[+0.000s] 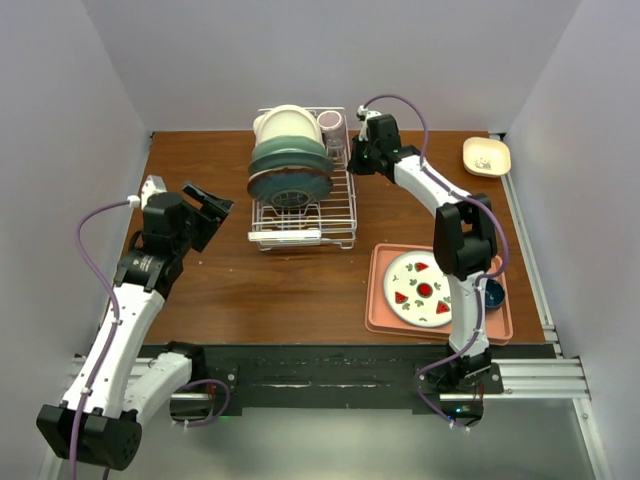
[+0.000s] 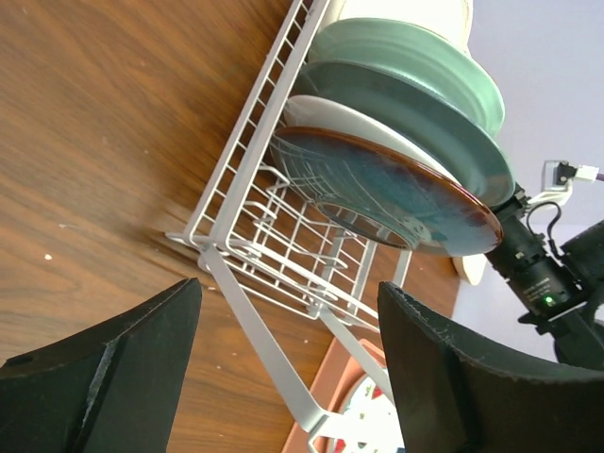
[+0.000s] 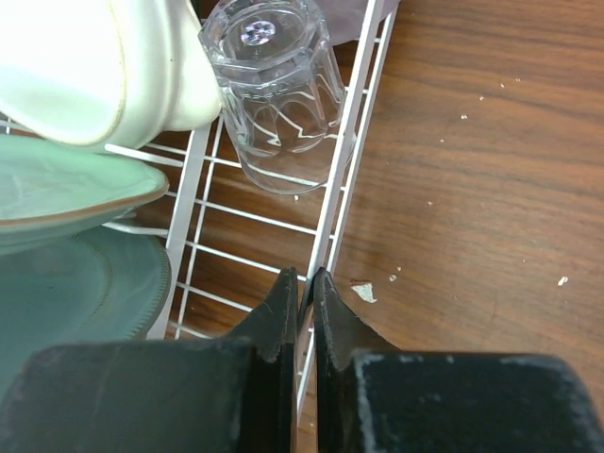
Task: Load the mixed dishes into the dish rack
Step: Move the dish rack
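The white wire dish rack (image 1: 300, 238) stands at the table's back centre. It holds upright pale green plates (image 1: 290, 160), a dark-rimmed patterned plate (image 2: 396, 193), a white bowl (image 3: 94, 66), a purple cup (image 1: 330, 122) and an upturned clear glass (image 3: 283, 94). My right gripper (image 3: 307, 278) is at the rack's right side, shut on its white rim wire (image 3: 349, 160) just below the glass. My left gripper (image 2: 288, 377) hovers open and empty to the left of the rack (image 2: 283, 226), its fingers (image 2: 104, 377) apart from it.
A salmon-pink tray (image 1: 385, 300) at the front right carries a white plate with red fruit print (image 1: 420, 288) and a small dark blue bowl (image 1: 493, 293). A cream square dish (image 1: 486, 156) lies at the back right corner. Grey walls close in three sides of the table.
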Action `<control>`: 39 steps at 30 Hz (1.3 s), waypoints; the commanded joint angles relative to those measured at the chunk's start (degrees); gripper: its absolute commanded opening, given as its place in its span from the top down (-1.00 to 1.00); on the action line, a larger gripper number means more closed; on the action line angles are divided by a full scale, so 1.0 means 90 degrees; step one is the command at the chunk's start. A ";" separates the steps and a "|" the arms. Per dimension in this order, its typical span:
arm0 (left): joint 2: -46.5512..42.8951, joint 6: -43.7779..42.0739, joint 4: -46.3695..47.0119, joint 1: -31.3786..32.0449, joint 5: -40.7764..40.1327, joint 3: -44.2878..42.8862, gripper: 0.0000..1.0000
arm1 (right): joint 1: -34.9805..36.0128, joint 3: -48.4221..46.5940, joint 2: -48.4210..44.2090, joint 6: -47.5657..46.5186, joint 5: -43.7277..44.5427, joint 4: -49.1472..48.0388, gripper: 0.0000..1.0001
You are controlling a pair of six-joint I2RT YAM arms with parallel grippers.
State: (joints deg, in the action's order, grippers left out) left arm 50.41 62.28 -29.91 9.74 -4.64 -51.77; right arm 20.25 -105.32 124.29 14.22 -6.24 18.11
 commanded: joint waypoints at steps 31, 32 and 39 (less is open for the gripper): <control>0.0706 -0.1842 -0.0827 -0.0047 -0.0519 -0.1181 -0.68 | 0.2593 0.2746 -0.2149 0.3175 0.0235 -0.0517 1.00; 0.0746 -0.1871 -0.0837 -0.0047 -0.0548 -0.1191 -0.68 | 0.2671 0.2853 -0.2208 0.3311 0.0215 -0.0566 1.00; 0.1195 -0.2047 -0.0993 -0.0047 -0.1075 -0.1699 -0.69 | 0.2896 0.3547 -0.2813 0.3391 0.0321 -0.0509 1.00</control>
State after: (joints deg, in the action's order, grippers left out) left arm 59.53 45.74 -39.51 9.72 -10.24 -62.61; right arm 42.87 -75.77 103.66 43.24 7.90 11.68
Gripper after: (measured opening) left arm 0.844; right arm 0.040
